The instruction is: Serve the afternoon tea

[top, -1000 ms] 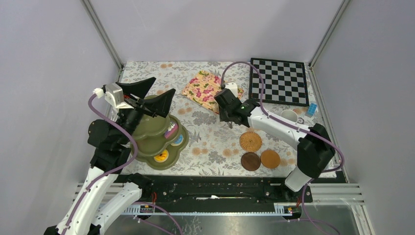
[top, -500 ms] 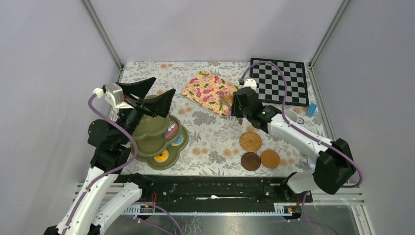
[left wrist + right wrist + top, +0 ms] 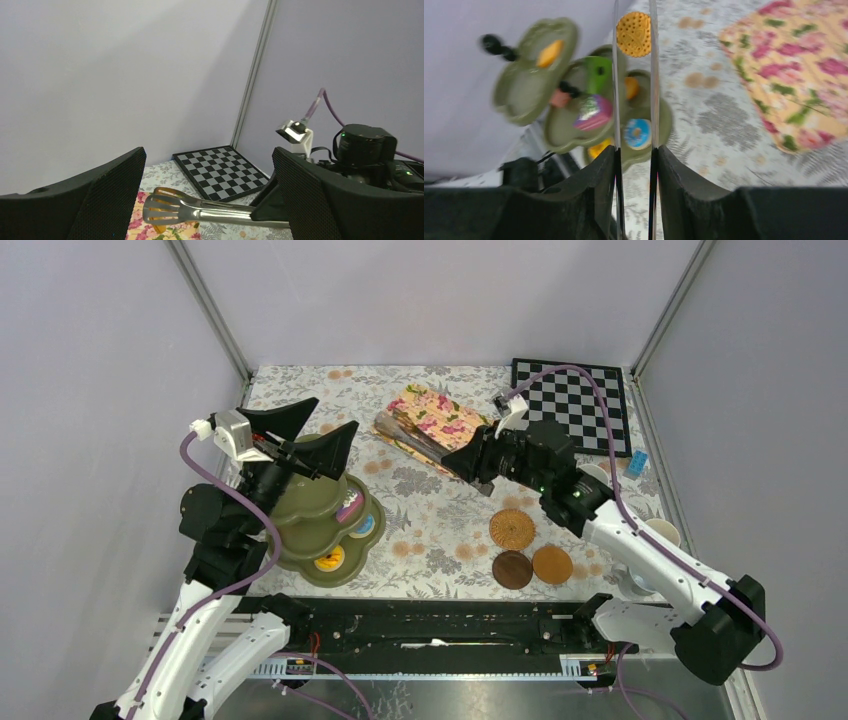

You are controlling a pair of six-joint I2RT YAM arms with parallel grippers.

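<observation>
**Left gripper wide open over the stand, right gripper clamped on tongs carrying a biscuit**

At far left I see my left gripper (image 3: 312, 432) raised above the olive-green three-tier stand (image 3: 305, 515), its two black fingers spread wide with nothing between them. The stand sits on the table's left side. On its lower tiers are toy pastries (image 3: 350, 508): a pink and purple one, a blue-iced doughnut and a yellow piece.

Toward the middle, a floral cloth (image 3: 440, 415) lies on the patterned table (image 3: 440, 530). Over it reach the metal tongs (image 3: 420, 445), pointing left, with a round orange biscuit (image 3: 633, 34) caught between their tips. My right gripper (image 3: 470, 462) is closed on the tongs' two arms, as its wrist view shows.

Nearer me, right of centre, three round coasters (image 3: 512, 529) lie close together: one woven, one dark brown, one tan. The chessboard (image 3: 585, 400) lies at the back right. A pale mug (image 3: 664, 533) shows beside the right arm, partly hidden.
</observation>
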